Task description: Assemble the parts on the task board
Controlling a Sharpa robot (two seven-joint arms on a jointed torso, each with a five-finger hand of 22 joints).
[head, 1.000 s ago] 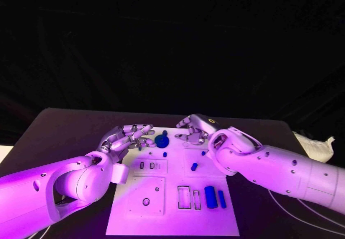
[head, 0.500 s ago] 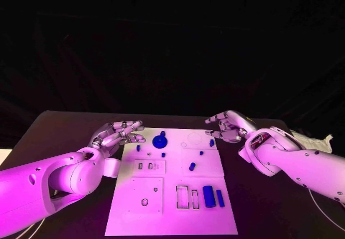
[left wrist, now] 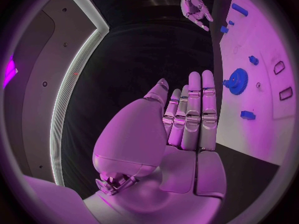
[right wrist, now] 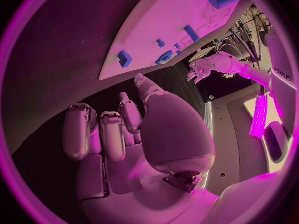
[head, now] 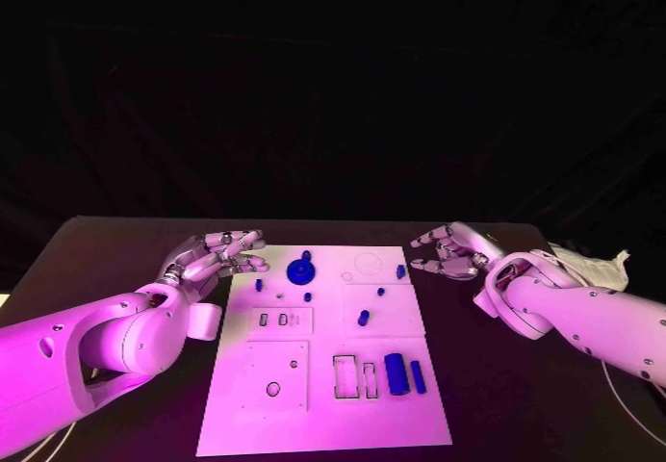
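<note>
One white task board (head: 326,385) lying on table. Several blue parts sitting on it: one gear (head: 300,272), two long bars (head: 396,372), some small pegs (head: 364,317). Two hands showing: left hand (head: 216,255), right hand (head: 447,252).

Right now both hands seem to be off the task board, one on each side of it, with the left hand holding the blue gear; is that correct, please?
Not quite. The left hand holds nothing: the left wrist view shows its fingers extended and bare. The blue gear lies on the task board, as the head view shows. The rest holds: the right hand and the left sit off the board, one on each side.
</note>
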